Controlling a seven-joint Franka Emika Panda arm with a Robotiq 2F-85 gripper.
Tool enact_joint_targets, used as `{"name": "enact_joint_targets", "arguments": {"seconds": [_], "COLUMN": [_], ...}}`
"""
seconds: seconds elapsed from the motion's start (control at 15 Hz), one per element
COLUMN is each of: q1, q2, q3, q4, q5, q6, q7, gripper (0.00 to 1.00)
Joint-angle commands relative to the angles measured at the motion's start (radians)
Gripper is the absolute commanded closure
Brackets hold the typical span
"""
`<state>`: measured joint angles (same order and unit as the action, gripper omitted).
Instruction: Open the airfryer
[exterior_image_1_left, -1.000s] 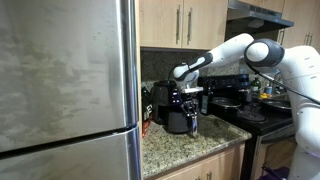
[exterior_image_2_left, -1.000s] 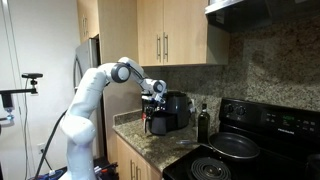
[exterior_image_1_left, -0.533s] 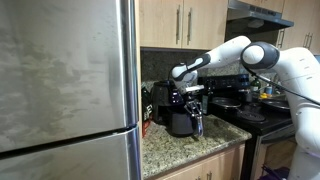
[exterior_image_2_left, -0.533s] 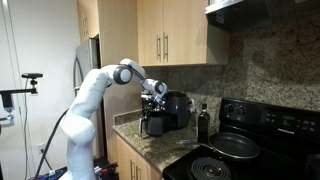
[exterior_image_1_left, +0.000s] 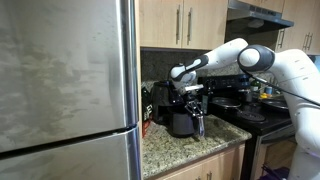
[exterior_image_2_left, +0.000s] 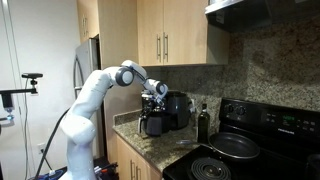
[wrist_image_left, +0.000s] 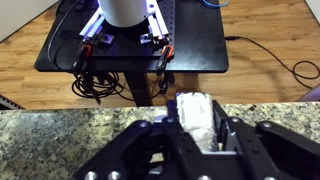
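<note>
In an exterior view, a black, glossy, rounded airfryer (exterior_image_1_left: 178, 105) on the speckled granite worktop (exterior_image_1_left: 180, 152), near the corner beside the tall steel fridge (exterior_image_1_left: 65, 80). Its black drawer basket (exterior_image_1_left: 181, 124) seemingly standing partly out, toward the front edge. Above it a white robot arm (exterior_image_1_left: 235, 55), with the black claw (exterior_image_1_left: 194, 108) low at the drawer's front.

In an exterior view from another side, the same airfryer (exterior_image_2_left: 180, 108) at the worktop (exterior_image_2_left: 165, 143) end, drawer basket (exterior_image_2_left: 150, 125) out toward the front edge, claw (exterior_image_2_left: 153, 103) just over it. A slim dark bottle (exterior_image_2_left: 203, 122) near the airfryer, apart from it.

In the wrist view, the claw (wrist_image_left: 196, 128) pinching a pale rounded handle (wrist_image_left: 193, 108), black fingers (wrist_image_left: 150, 140) pressed on both its sides. Beyond the worktop (wrist_image_left: 50, 140) front edge, a wooden floor (wrist_image_left: 270, 30).
</note>
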<state>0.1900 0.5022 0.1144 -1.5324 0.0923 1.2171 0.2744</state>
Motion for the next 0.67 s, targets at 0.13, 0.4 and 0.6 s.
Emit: {"name": "enact_joint_targets", "arguments": {"seconds": [0.13,0.4,0.6], "q1": [0.01,0.001,0.005], "q2": [0.009,0.013,0.016], "q3": [-0.014,-0.012,-0.02], "q4": [0.039,0.038,0.046], "q5": [-0.002,0.054,0.076], "q6": [0.044,0.031,-0.017], "q7": [-0.002,0.022,0.054], "gripper": [0.9,0.9,0.33]}}
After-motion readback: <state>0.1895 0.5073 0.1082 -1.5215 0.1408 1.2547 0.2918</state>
